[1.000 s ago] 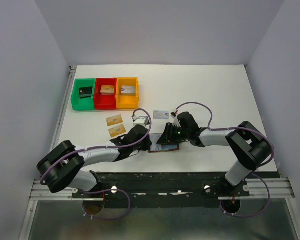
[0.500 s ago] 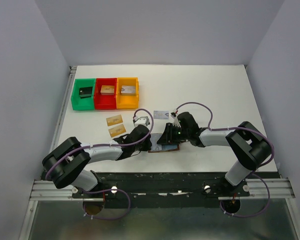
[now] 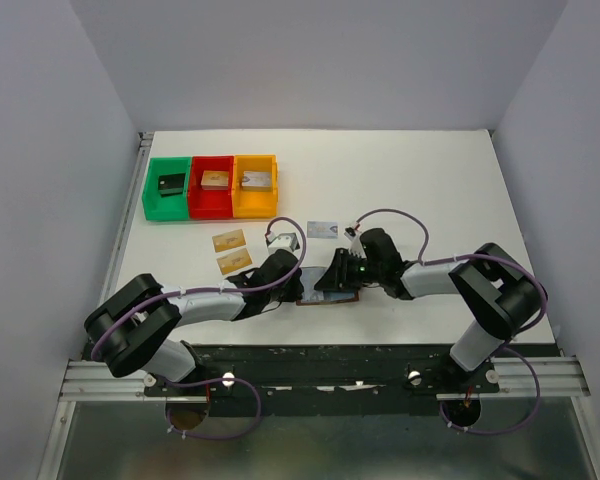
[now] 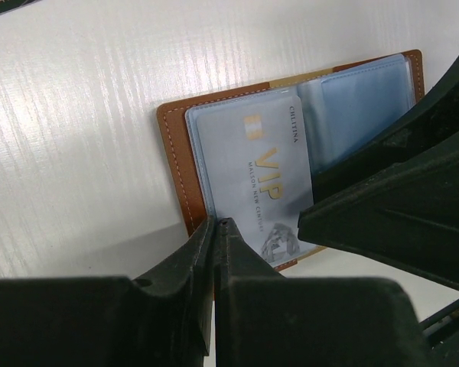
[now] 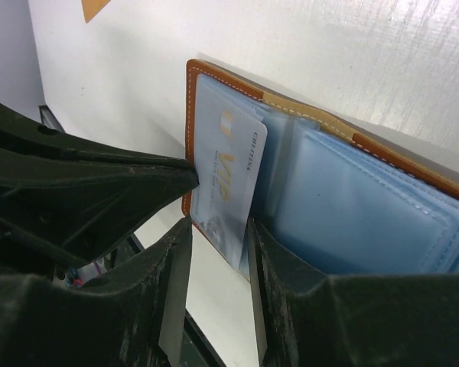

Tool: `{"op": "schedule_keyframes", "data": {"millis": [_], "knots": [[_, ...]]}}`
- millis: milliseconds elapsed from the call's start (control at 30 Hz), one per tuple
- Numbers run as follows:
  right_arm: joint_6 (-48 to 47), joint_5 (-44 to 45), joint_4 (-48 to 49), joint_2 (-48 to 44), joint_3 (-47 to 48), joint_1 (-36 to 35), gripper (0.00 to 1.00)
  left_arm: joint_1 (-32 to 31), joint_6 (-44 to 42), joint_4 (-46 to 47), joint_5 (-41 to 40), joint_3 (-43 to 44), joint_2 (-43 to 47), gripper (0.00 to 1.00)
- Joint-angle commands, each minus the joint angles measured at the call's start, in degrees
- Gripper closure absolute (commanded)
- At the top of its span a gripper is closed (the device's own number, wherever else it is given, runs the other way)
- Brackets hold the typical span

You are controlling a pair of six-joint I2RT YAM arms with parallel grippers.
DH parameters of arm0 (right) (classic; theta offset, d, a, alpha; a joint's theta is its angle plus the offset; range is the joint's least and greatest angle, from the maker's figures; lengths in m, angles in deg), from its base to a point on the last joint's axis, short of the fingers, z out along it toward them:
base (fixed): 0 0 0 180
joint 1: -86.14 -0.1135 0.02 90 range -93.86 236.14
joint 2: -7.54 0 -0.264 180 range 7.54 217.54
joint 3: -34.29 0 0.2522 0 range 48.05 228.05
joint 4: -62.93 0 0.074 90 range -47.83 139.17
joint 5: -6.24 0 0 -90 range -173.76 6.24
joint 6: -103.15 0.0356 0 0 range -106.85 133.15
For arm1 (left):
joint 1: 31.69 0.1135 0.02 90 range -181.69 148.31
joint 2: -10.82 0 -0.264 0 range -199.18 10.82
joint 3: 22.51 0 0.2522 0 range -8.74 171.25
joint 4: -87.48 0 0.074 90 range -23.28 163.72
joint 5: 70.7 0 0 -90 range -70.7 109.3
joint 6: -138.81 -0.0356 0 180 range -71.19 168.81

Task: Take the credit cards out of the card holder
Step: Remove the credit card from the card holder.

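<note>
Far left on the table (image 3: pixel 430 180), a row of three touching bins: green bin (image 3: pixel 165 212) with a black block (image 3: pixel 171 183), red bin (image 3: pixel 212 210) with a tan block (image 3: pixel 215 180), orange bin (image 3: pixel 255 210) with a grey block (image 3: pixel 256 181).

Nearer and a little right, two tan-gold cards (image 3: pixel 229 241) flat on the table, one behind the other, close but apart.

Next, the left claw (image 4: pixel 216 223): fingers pressed almost together, tips at the near left corner of the VIP card (image 4: pixel 252 176). Cannot tell whether pinching card or leather edge.

Between the two claws, near the table's front edge, the card holder (image 3: pixel 328 297): lying open, brown leather underneath, pale blue pockets facing up, VIP card over the left half.

Then the right claw (image 5: pixel 218 229): fingers spread, straddling the near edge of the VIP card, one finger over the blue pockets.

Just beyond the holder, a pale card (image 3: pixel 323 229) flat on the table.
</note>
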Motion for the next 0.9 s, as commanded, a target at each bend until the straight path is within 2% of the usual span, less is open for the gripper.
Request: {"op": "schedule_keyframes", "data": {"millis": [0,267,433,567,867], "knots": [[2.77,-4.52,8.71,1.68,-2.82,0.93,0.58,0.27,-0.14,-2.83,-1.07,-0.81,-1.48,0.85],[5.15,-9.1,14.17,5.81,-2.56,1.46,0.59,0.19,-0.76,-1.6,0.24,-0.64,-1.83,0.86],[5.68,-9.01,14.79,6.78,-2.38,1.55,0.68,0.27,-1.28,-1.94,0.42,-0.38,-1.48,0.84],[5.15,-7.87,13.21,6.16,-2.3,1.46,0.77,0.27,-1.37,-3.35,-0.28,-0.2,0.01,0.76],[3.83,-7.08,11.01,4.67,-2.56,1.64,0.82,0.27,-0.67,-4.58,-3.0,-1.87,4.67,0.73]]}}
